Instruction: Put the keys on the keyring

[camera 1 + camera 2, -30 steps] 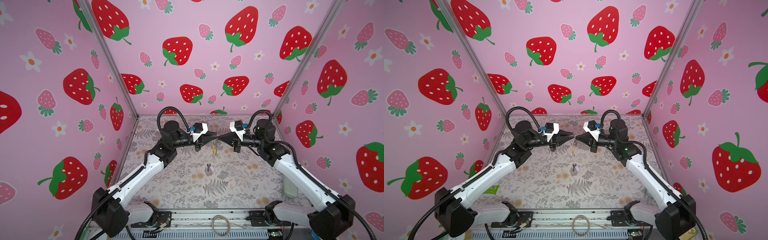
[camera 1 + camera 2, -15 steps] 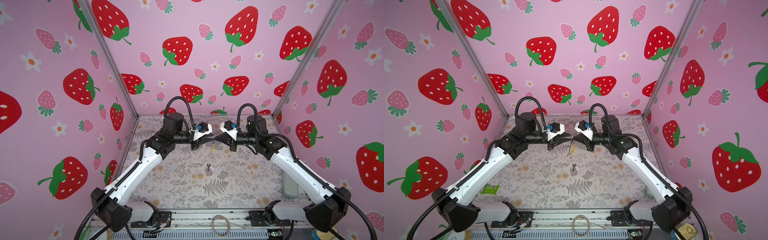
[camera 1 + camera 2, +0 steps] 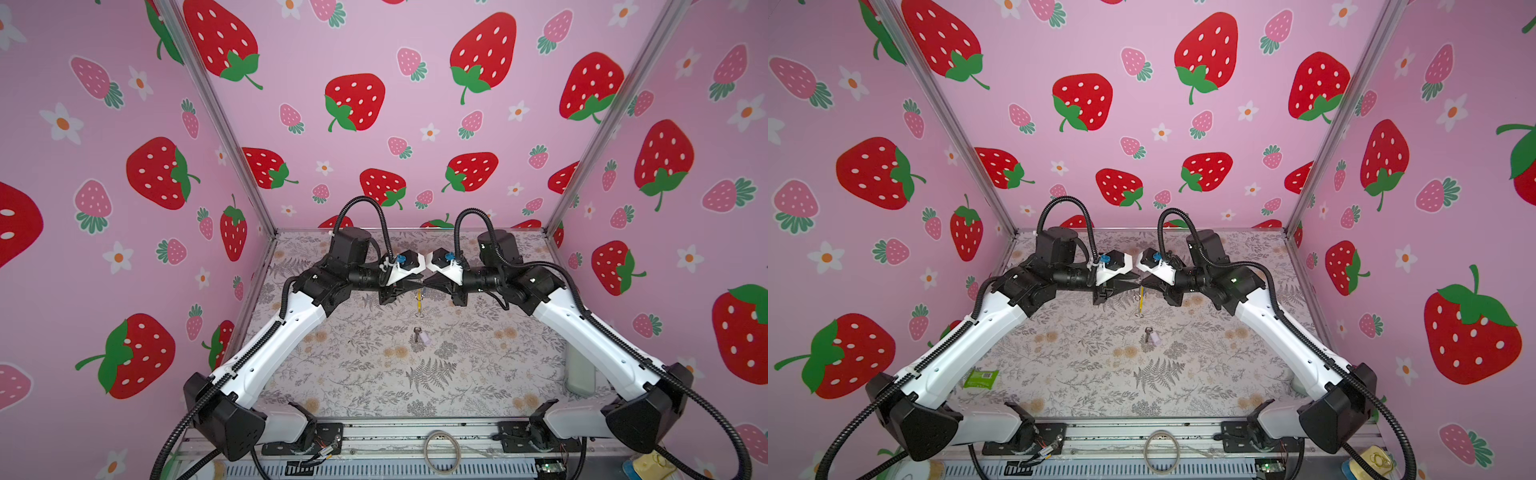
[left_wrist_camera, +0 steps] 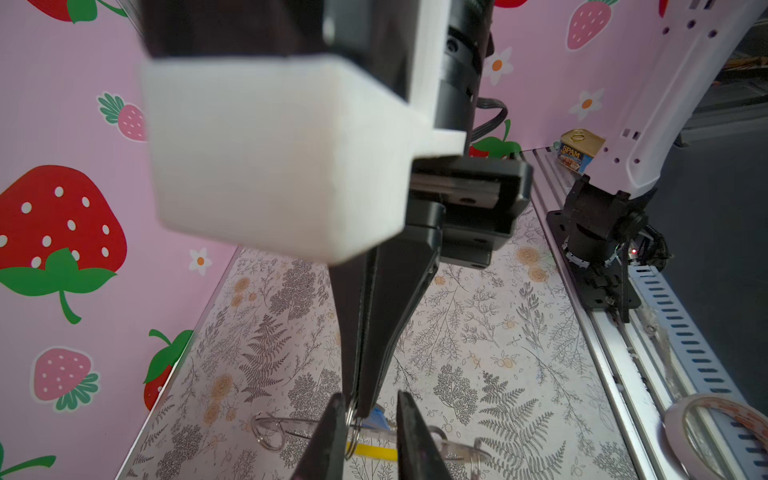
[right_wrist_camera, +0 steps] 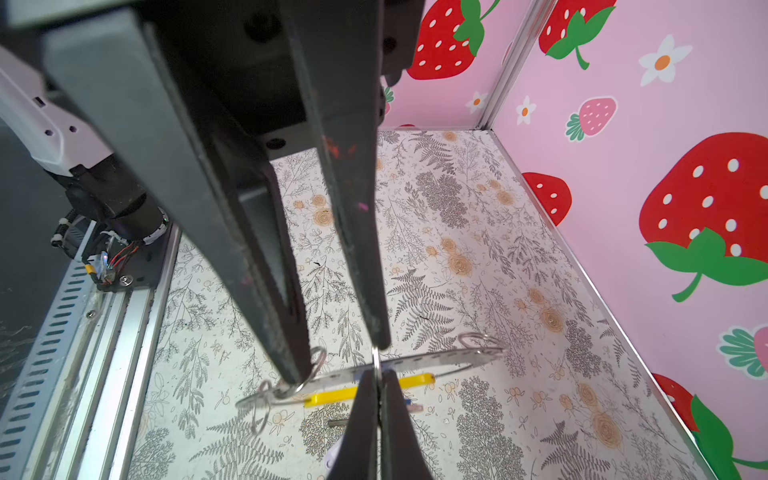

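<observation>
Both claws meet nose to nose in mid-air! The right gripper [image 5: 377, 374] is pinched tight on a small metal loop [image 5: 376, 357] of the large thin grey keyring [image 5: 449, 357], whose yellow section dangles beneath. The left gripper [image 5: 337, 358] has its jaws apart, either side of that loop. A blue plastic tag [image 4: 379, 415] peeks just behind the keyring; threaded on or not, hard to say. Directly below the keyring, on the floral table [image 3: 374, 374], lies the small dark metal key with the pale lilac tag [image 3: 419, 335].

Keyring [image 3: 419, 300] hangs btwn L hand [image 3: 413, 284] & R hand [image 3: 430, 285], key [image 3: 417, 333] on table [image 3: 374, 374] below
</observation>
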Robot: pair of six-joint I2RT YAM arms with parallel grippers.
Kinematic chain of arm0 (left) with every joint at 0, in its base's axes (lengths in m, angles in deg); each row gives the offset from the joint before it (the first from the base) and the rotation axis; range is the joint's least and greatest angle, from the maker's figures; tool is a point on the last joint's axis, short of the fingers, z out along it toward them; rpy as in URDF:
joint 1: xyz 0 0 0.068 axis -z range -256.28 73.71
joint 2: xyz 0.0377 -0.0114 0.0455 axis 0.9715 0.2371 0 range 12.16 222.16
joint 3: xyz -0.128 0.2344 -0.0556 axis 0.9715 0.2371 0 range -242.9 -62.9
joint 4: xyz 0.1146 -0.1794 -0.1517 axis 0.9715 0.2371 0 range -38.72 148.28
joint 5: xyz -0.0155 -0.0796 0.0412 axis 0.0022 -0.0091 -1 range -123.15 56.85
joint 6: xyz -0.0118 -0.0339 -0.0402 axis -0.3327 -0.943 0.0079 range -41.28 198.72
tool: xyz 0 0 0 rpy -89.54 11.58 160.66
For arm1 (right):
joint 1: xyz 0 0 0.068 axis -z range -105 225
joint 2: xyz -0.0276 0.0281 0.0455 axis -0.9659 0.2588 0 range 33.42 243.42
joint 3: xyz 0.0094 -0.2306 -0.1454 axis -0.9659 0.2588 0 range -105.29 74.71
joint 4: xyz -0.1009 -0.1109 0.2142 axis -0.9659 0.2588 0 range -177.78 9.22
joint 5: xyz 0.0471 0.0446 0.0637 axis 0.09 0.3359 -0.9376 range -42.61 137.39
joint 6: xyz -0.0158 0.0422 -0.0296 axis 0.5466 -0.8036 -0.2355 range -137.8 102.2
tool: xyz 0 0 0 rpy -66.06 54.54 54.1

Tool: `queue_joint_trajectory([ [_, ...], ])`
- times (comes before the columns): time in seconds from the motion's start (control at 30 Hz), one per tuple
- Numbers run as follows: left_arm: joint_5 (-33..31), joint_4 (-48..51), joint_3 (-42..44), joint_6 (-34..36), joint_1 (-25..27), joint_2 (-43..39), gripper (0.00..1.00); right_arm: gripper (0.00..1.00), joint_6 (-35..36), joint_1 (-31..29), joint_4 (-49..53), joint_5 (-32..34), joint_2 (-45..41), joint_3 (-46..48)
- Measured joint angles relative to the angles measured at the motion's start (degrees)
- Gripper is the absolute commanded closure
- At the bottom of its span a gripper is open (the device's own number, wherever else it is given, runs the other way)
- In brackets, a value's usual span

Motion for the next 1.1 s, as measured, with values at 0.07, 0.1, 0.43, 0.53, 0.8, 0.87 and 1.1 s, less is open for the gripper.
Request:
queue_joint_trajectory([
  [0.07, -0.2, 0.3, 0.0, 0.1, 0.0, 0.0, 0.76, 1.00, 0.5, -0.5, 0.5, 0.6, 0.2, -0.5],
  [0.1, -0.4, 0.5, 0.0, 0.2, 0.0, 0.0, 0.76, 1.00, 0.7, -0.7, 0.7, 0.8, 0.2, -0.7],
  [0.43, -1.6, 1.5, -0.2, 0.8, -0.1, 0.9, 0.83, 1.00, 1.2, -1.7, 2.2, 2.5, 0.6, -1.9],
  [0.53, -1.6, 1.6, -0.3, 1.2, -0.2, 0.9, 0.86, 1.00, 1.3, -1.8, 2.4, 3.0, 0.7, -1.9],
  [0.8, -1.5, 1.8, -0.6, 1.4, -0.2, 1.2, 0.92, 1.00, 1.7, -2.0, 2.9, 3.6, 0.7, -2.0],
  [0.87, -1.5, 1.9, -1.0, 1.4, -0.2, 1.5, 0.92, 1.00, 1.6, -2.0, 2.9, 4.0, 0.7, -2.2],
  [1.1, -1.3, 2.2, -2.0, 1.6, -0.3, 1.9, 0.89, 1.00, 1.5, -2.0, 2.8, 4.6, 0.7, -2.8],
])
